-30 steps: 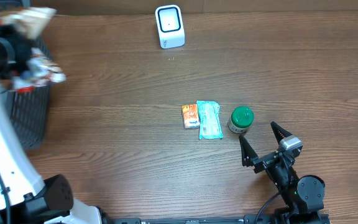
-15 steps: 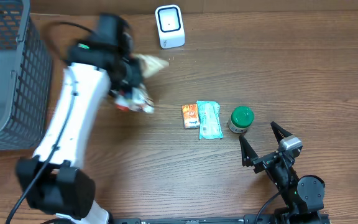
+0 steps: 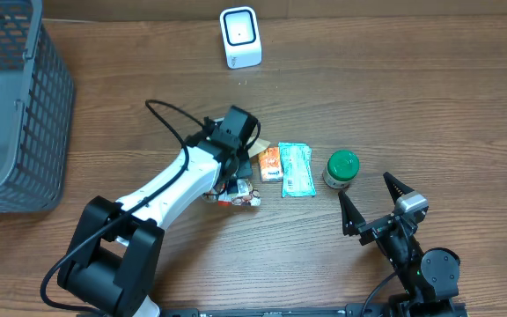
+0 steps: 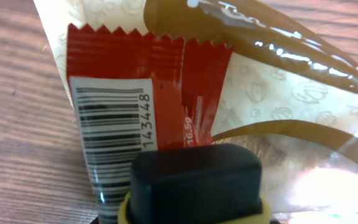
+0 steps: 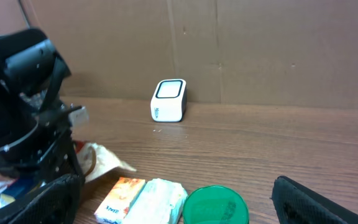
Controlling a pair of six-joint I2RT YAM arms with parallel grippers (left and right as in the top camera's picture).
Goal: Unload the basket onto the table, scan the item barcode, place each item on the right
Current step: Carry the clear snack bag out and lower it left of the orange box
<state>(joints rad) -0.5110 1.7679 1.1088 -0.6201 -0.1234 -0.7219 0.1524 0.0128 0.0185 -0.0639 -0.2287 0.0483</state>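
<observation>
My left gripper (image 3: 233,179) is shut on a bundle of a red stick packet, a cream packet and a black-and-yellow item, low over the table just left of the other items. In the left wrist view the bundle (image 4: 241,93) fills the frame, the red packet's white barcode strip (image 4: 112,134) facing the camera above the black end of the black-and-yellow item. The white scanner (image 3: 240,37) stands at the table's far edge, also visible as the scanner (image 5: 168,99) from the right wrist. My right gripper (image 3: 375,205) stands open and empty near the front right, just below a green-lidded jar (image 3: 341,168).
An orange packet (image 3: 269,164) and a teal packet (image 3: 296,169) lie side by side left of the jar. A grey mesh basket (image 3: 16,106) occupies the far left. The left arm (image 5: 30,124) blocks the left of the right wrist view.
The left arm has swung from the basket at the far left across to the table's middle, carrying the bundle down beside the orange packet. The right arm has not moved.
</observation>
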